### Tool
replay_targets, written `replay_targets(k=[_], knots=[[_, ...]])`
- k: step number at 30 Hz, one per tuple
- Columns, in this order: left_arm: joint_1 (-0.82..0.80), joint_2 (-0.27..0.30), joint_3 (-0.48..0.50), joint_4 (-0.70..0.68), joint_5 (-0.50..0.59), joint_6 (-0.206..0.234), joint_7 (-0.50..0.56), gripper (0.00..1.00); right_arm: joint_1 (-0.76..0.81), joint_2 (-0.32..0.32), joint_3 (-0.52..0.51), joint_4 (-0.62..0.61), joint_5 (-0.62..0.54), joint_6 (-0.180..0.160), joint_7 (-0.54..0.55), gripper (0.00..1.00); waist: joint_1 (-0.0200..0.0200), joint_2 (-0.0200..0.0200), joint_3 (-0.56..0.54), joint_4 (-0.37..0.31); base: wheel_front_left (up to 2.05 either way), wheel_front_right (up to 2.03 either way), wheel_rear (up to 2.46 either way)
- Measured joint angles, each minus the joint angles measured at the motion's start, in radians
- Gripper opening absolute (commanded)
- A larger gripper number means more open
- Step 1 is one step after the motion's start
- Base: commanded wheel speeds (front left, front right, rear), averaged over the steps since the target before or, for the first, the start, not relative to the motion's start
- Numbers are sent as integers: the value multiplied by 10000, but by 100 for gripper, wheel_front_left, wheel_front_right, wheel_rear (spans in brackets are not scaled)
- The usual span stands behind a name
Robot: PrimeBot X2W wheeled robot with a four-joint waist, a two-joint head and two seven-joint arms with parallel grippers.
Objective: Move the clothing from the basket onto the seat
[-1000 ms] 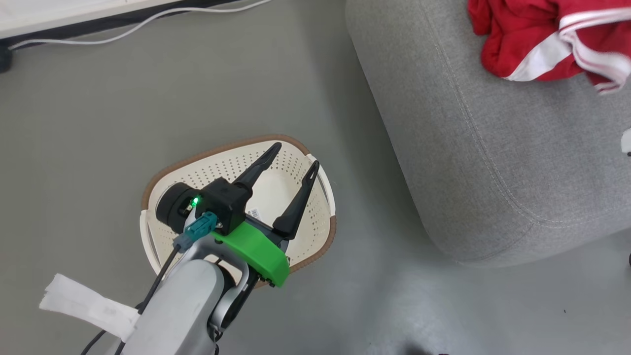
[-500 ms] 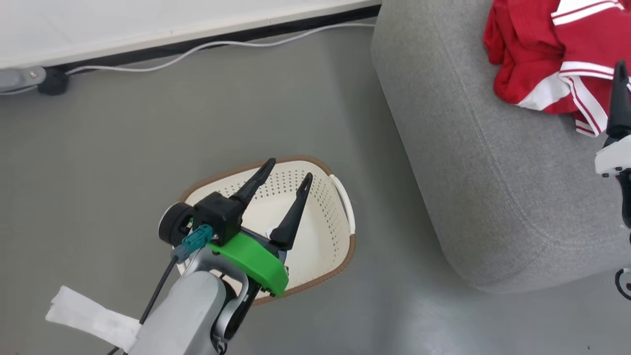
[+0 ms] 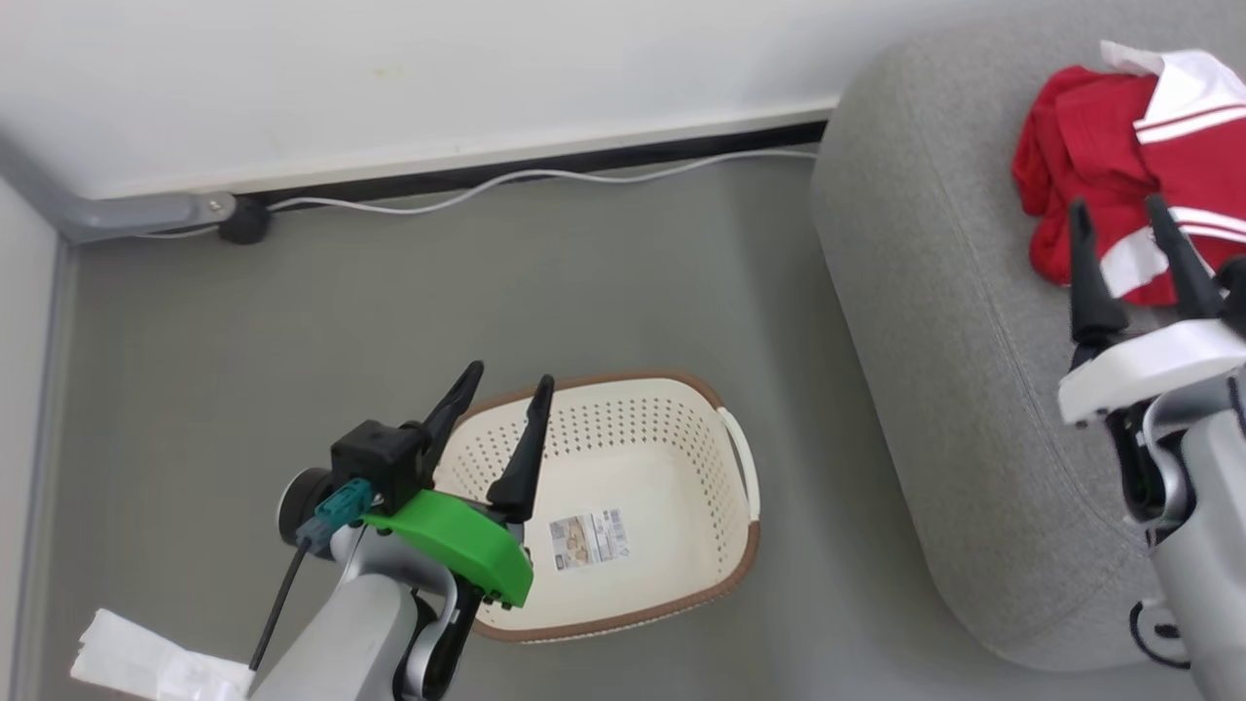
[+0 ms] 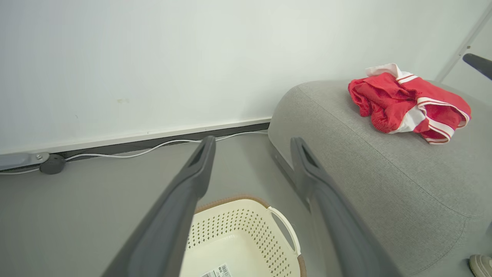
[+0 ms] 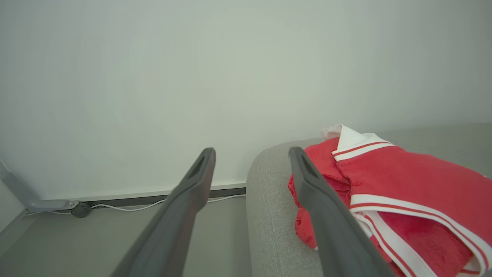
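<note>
The red clothing (image 3: 1129,195) with white stripe trim lies bunched on the light-grey seat (image 3: 934,321) at the right; it shows too in the left wrist view (image 4: 403,102) and the right wrist view (image 5: 388,184). On the floor stands the cream basket (image 3: 681,438) with a brown rim, holding nothing but a small label (image 3: 587,537). My left gripper (image 3: 508,385) hangs open above the basket's left end, nothing between its fingers. My right gripper (image 3: 1119,204) is open above the seat's near side, just short of the clothing.
A white wall with a dark skirting runs along the back, with a white cable (image 3: 526,180) and a black plug (image 3: 243,222) on the grey floor. A white cloth scrap (image 3: 146,667) is attached to my left arm at the lower left. A shoe tip (image 4: 480,264) shows beside the seat.
The head camera has tilted up, bringing the wall and my right gripper into view. My left gripper has come up and off toward the basket's left end. Both stay open.
</note>
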Motion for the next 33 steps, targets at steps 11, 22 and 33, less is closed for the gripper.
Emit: replay_targets(k=[11,22,33], knots=[[746,253,800,337,-79,508,-111,100,1235,660,516,-134,-61,-17,0,100,-1,0,-936,991,0,0,0],[1537,727,1728,372,-79,922,-188,100,2267,1266,982,-648,-105,-343,0,100,0,0,-1684,2094,0,0,0],[2225,1047,2307,242,31,1022,-196,100,3040,1411,1124,-1116,-176,-585,0,100,-1,0,-1870,2393,0,0,0]])
